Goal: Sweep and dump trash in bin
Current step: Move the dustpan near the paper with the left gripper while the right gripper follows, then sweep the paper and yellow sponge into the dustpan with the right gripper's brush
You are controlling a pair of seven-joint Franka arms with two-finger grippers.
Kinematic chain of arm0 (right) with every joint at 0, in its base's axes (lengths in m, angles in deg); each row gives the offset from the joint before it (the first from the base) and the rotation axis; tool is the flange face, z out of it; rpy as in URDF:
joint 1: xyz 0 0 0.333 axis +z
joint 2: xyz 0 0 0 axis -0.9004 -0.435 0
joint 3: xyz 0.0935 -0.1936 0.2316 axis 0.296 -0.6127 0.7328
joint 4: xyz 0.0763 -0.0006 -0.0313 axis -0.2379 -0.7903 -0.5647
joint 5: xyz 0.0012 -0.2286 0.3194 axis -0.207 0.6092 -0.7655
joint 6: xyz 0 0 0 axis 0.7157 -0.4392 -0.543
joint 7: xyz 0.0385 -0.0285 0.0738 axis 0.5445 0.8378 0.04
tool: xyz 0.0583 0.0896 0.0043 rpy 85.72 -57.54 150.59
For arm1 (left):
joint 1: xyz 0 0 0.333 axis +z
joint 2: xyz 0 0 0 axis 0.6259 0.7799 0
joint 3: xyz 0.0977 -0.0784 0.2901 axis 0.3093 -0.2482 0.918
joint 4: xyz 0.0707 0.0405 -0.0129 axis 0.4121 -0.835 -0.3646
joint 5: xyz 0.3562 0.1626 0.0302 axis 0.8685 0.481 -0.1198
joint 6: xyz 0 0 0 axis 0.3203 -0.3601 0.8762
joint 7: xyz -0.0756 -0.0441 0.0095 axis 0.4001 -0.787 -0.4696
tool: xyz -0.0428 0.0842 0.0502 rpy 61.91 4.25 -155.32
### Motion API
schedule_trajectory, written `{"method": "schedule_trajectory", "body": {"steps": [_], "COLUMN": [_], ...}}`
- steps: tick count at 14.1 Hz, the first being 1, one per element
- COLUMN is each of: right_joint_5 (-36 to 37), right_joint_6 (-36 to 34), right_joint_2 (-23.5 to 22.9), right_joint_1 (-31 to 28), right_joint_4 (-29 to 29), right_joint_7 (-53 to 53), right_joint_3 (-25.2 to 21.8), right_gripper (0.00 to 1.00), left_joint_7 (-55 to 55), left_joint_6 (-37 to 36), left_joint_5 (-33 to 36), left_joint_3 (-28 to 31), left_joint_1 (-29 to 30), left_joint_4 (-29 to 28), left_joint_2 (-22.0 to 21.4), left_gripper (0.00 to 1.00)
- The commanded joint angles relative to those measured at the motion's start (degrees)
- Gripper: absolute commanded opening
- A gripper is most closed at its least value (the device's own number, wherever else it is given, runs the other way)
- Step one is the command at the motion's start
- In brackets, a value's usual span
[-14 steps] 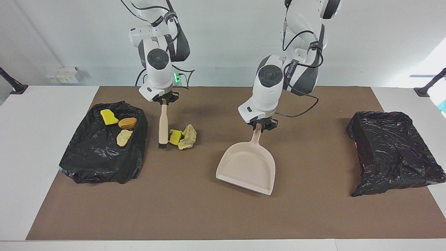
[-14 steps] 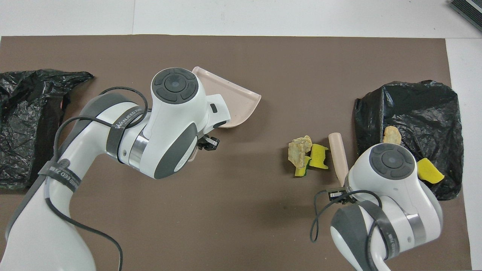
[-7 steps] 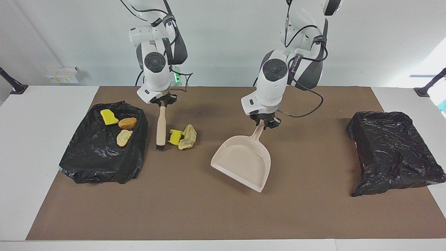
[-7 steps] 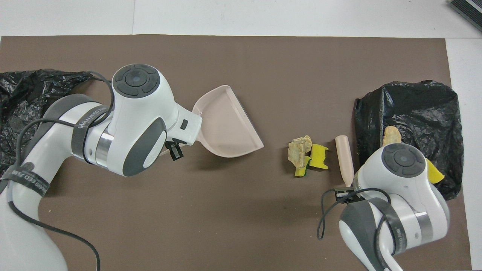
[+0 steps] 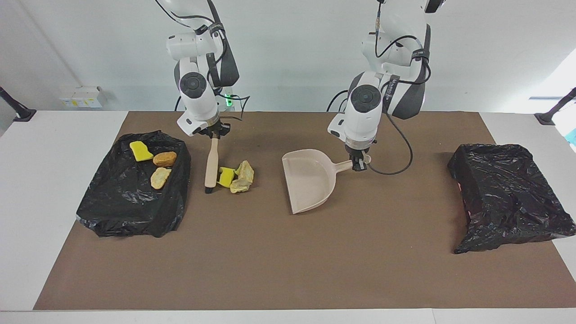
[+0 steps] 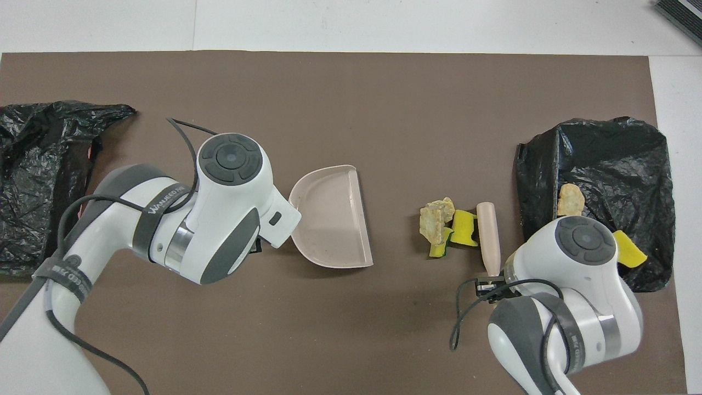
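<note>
Overhead view: trash (image 6: pixel 445 227) clump (elongated) runs toward robots.

My right pincer (image 5: pixel 212 133) holds the brush (image 5: pixel 210 167) just beside the trash pile (image 5: pixel 237 176); my left pincer (image 5: pixel 359 163) holds the dustpan (image 5: pixel 309 179) mid-worktop, between pile and bin (image 5: pixel 506 195).

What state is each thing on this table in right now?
Brush: held by the right tool, bristles down beside loose trash.
Dustpan: held by the left tool, mouth facing the trash.
Loose trash: piled on the mat.
Bin by the right arm: open, holding three pieces.
Other bin: bag-covered.
</note>
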Motion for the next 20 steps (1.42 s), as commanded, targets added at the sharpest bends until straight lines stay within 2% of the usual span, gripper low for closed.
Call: {"method": "schedule_trajectory", "body": {"steps": [1,5,7,10,13,17,18,19,20], "right_joint_5": [-2.3,-7.4,-12.2,-19.9,-23.9,-21.9,-17.8,-10.7,-5.3], "right_joint_6": [2.3,5.4,5.9,6.1,6.9,4.1,1.8,0.2,0.5], "right_joint_2": [0.9,0.5,0.1,0.0,-0.9,-0.6,-0.4,-1.3,-2.6], "right_joint_1": [2.7,6.0,9.8,11.6,14.6,15.3,14.6,14.2,13.6], "right_joint_4": [-1.4,-1.2,-0.3,0.2,2.5,5.8,7.7,10.0,11.2], "right_joint_7": [-0.5,-1.6,-2.7,-2.8,-1.0,1.0,1.0,0.7,-0.4], "right_joint_3": [0.3,0.3,0.3,0.3,0.3,-0.2,-0.2,-0.1,-0.2], "right_gripper": [0.00,0.00,0.00,0.00,0.00,0.00,0.00,0.00,0.00], "left_joint_7": [5.9,10.3,11.2,11.4,11.2,10.5,10.7,11.1,11.2], "left_joint_6": [1.4,2.1,2.3,6.6,9.4,10.9,10.8,10.7,10.4], "left_joint_5": [2.9,3.7,3.7,3.7,3.7,3.6,3.6,3.6,3.5], "left_joint_3": [0.5,0.5,0.5,0.4,0.4,0.4,0.4,0.4,0.5], "left_joint_1": [-3.6,-7.2,-8.8,-10.8,-10.7,-10.0,-9.5,-9.2,-9.1], "left_joint_4": [-3.3,-5.0,-5.9,-8.1,-8.6,-8.9,-8.9,-8.8,-8.5], "left_joint_2": [-2.4,-3.0,-3.2,-3.2,-3.1,-3.0,-2.9,-2.9,-2.8], "left_gripper": [0.00,0.00,0.00,0.00,0.00,0.00,0.00,0.00,0.00]}}
